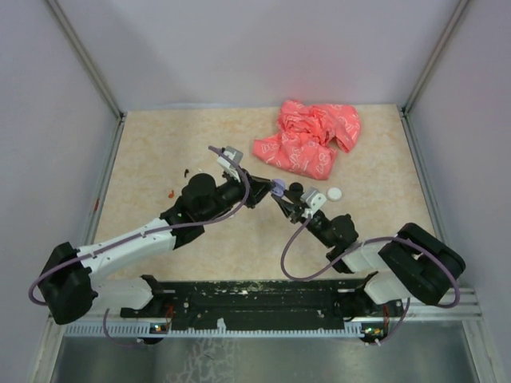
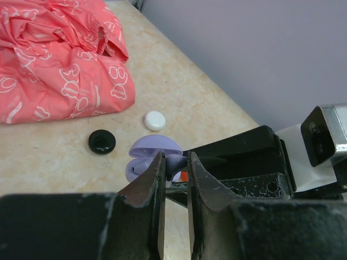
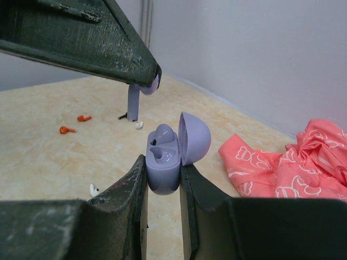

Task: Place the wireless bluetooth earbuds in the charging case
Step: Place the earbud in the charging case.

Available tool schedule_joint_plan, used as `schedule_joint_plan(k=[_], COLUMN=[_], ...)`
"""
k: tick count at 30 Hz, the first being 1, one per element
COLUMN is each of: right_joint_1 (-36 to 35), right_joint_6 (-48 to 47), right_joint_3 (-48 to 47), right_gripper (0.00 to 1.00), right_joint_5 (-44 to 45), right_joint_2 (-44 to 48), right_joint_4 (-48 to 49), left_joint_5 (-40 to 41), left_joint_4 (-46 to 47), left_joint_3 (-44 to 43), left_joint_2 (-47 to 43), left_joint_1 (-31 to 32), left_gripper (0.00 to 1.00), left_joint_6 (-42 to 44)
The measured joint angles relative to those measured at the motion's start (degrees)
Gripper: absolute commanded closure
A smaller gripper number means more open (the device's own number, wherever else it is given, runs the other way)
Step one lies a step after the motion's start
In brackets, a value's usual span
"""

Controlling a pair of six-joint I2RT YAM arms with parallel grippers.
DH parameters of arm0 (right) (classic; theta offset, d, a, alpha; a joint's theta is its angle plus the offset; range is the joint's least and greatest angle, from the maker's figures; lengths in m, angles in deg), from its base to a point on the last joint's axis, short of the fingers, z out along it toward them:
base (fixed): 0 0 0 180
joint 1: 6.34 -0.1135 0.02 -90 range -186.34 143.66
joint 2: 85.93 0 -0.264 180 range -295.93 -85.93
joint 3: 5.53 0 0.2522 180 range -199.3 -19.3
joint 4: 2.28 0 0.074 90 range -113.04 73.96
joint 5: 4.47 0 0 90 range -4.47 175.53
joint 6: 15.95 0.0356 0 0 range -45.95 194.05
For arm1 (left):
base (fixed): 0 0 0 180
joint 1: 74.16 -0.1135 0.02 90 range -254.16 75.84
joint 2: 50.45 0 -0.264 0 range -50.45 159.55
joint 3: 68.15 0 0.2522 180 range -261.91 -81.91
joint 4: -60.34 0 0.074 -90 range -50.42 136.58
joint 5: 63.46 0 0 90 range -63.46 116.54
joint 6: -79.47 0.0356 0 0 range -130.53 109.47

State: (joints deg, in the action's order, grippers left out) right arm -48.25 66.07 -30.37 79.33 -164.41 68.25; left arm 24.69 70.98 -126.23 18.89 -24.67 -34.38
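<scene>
I am watching both arms meeting at mid-table [image 1: 160, 136]. The left gripper [image 2: 176, 161] is pinching a pale purple earbud [image 3: 134, 100] between fingers drawn almost together, and the stem is hanging downward, clear of the tabletop. The right gripper [image 3: 162, 169] is clamping the charging case [image 3: 169, 149] by its lower half, holding it upright with the lid standing open. The earbud is sitting just beside the open case and outside it. From the right wrist I am seeing a gap between the two. A rounded purple form is showing inside the case, and I cannot tell whether it is a seated bud or the moulding. Just right of the case, a black disc [image 2: 102, 141] and a white disc [image 2: 155, 120] are lying flat on the table, a little apart from each other. A crumpled pink cloth is lying toward the far right. On the left side of the table, two orange bits [image 3: 82, 118] and two white bits [image 3: 94, 189] are lying loose, well apart from both grippers.
</scene>
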Motion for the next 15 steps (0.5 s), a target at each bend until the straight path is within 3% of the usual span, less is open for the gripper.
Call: schedule_joint_plan(k=[15], right_joint_1=[-0.4], right_joint_6=[0.2], right_joint_3=[0.0], right_gripper=[1.00], right_joint_5=[0.7], right_joint_2=[-0.7], right_joint_4=[3.8], left_joint_5=[6.4], left_joint_4=[4.6], left_joint_3=[0.0], left_joint_2=[3.7], left_joint_1=[5.1], left_gripper=[0.81], left_joint_6=[5.1])
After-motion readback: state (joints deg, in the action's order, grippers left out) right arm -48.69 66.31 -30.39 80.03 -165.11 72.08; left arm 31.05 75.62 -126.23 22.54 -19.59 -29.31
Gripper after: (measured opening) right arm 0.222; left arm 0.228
